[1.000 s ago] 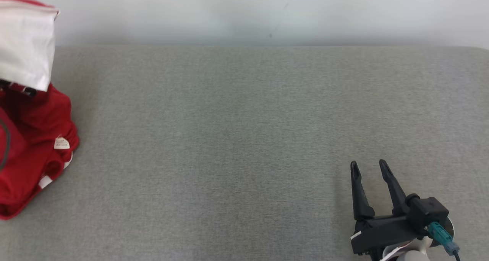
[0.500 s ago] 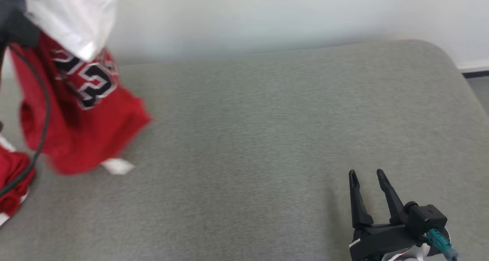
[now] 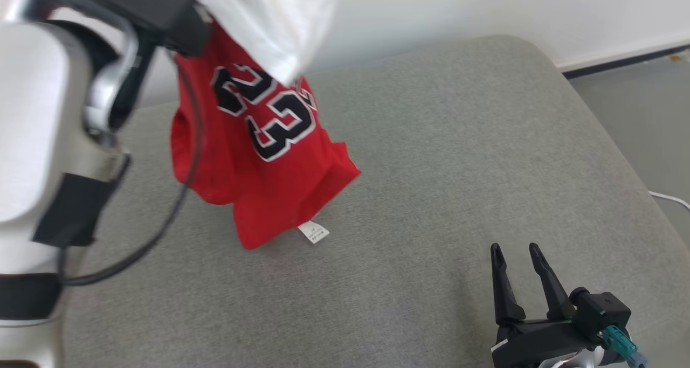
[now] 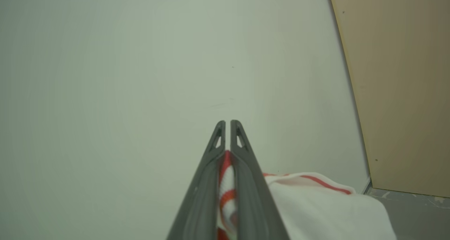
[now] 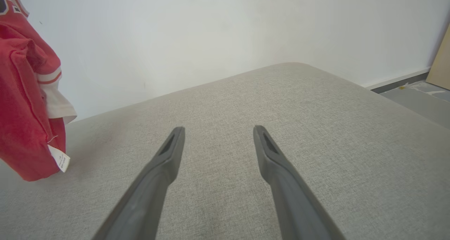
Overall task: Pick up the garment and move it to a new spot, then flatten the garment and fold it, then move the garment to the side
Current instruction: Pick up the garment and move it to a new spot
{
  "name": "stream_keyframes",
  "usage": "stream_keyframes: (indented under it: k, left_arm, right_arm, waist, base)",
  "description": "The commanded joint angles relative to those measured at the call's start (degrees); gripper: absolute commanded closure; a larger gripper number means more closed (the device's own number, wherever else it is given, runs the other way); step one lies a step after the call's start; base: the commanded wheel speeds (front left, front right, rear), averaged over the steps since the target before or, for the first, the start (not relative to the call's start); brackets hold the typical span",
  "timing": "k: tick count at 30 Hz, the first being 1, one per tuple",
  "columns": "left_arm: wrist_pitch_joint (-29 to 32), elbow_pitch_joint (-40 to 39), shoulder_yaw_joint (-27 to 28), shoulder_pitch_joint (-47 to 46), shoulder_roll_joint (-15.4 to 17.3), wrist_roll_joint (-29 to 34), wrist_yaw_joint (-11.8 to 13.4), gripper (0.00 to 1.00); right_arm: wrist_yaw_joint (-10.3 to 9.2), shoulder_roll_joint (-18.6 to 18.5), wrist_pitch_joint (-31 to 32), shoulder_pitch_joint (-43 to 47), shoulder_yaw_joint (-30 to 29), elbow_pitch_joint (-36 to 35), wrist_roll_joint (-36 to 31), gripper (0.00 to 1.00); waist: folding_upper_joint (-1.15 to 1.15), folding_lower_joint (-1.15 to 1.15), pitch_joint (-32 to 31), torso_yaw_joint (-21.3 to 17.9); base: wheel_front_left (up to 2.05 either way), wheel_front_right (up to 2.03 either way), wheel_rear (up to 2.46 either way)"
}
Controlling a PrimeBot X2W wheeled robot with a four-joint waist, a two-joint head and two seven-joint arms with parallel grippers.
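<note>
The garment [image 3: 259, 163] is a red jersey with a black "23" and a white inner side. It hangs from my raised left arm, its lower hem and white tag [image 3: 313, 231] clear of the grey surface [image 3: 458, 158]. In the left wrist view my left gripper [image 4: 224, 124] is shut on a red-and-white fold of the garment [image 4: 226, 183], pointing at the wall. My right gripper [image 3: 513, 248] stands open and bare low over the surface at the lower right. The right wrist view shows the garment [image 5: 24, 103] hanging at far left and the right gripper [image 5: 218, 129] open.
The grey padded surface has a rounded far right corner [image 3: 517, 44], with bare floor [image 3: 647, 120] beyond its right edge. A white wall runs behind. My pale left forearm [image 3: 38, 158] and its black cable [image 3: 161, 228] stand at the left. A tan board [image 4: 404, 85] leans against the wall.
The camera has swung to the right. The garment was lifted off the surface at the left and carried toward the middle, now hanging open with its number showing. The right gripper stayed open.
</note>
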Motion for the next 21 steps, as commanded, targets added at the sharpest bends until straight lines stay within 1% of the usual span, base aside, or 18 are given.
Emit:
stream_keyframes:
  k: [1,2,3,4,5,8,15,20,21]
  left_arm:
    - [-0.28,-0.21,-0.15,-0.79,-0.48,-0.2,0.21,1.0]
    - [-0.52,-0.32,-0.62,-0.66,-1.32,-0.24,0.32,1.0]
    - [-1.05,-0.47,-1.48,-0.03,-3.07,-0.63,0.52,1.0]
    - [-1.25,-0.49,-2.04,0.55,-3.82,-0.76,0.45,1.0]
    - [-2.01,-0.49,-2.64,2.08,-5.32,-1.24,0.86,1.0]
    - [-2.83,-0.05,-4.04,5.85,-7.11,-2.24,1.26,1.0]
    - [-5.62,4.63,-6.9,19.12,-8.79,-3.99,2.39,1.0]
    - [-7.3,10.95,-9.68,26.37,-9.44,-4.28,1.9,1.0]
    - [-7.83,12.26,-9.88,27.45,-10.13,-5.11,1.68,1.0]
  right_arm:
    - [-0.12,-0.01,-0.09,0.36,-0.11,0.08,0.11,0.0]
    - [-0.12,0.0,-0.09,0.28,-0.23,0.1,0.11,0.0]
    - [-0.12,0.0,-0.09,0.04,-0.42,0.11,0.09,0.0]
    - [-0.12,0.0,-0.09,-0.06,-0.45,0.1,0.06,0.0]
    - [-0.12,-0.01,-0.09,-0.2,-0.56,0.23,-0.11,0.0]
    - [-0.12,0.0,-0.09,-0.44,-0.71,0.36,-0.28,0.0]
    - [-0.12,-0.01,-0.09,-1.4,-0.22,1.52,-0.42,0.0]
    - [-0.12,0.0,-0.09,-2.06,0.37,2.76,-0.65,0.0]
    - [-0.12,-0.02,-0.08,-2.18,0.43,3.03,-0.71,0.0]
  waist:
    - [0.0,0.0,0.84,-1.44]
    - [0.0,0.0,1.03,-1.66]
    - [0.0,0.0,1.37,-1.92]
    - [0.0,0.0,1.54,-1.98]
    - [0.0,0.0,1.81,-1.97]
    - [0.0,0.0,2.27,-1.61]
    - [0.0,0.0,2.82,-0.85]
    - [0.0,0.0,2.7,-0.17]
    - [0.0,0.0,2.66,-0.06]
  base:
    - [0.0,0.0,0.0]
    - [0.0,0.0,0.0]
    - [0.0,0.0,0.0]
    - [0.0,0.0,0.0]
    - [0.0,0.0,0.0]
    - [0.0,0.0,0.0]
    - [0.0,0.0,0.0]
    - [0.0,0.0,0.0]
    - [0.0,0.0,0.0]
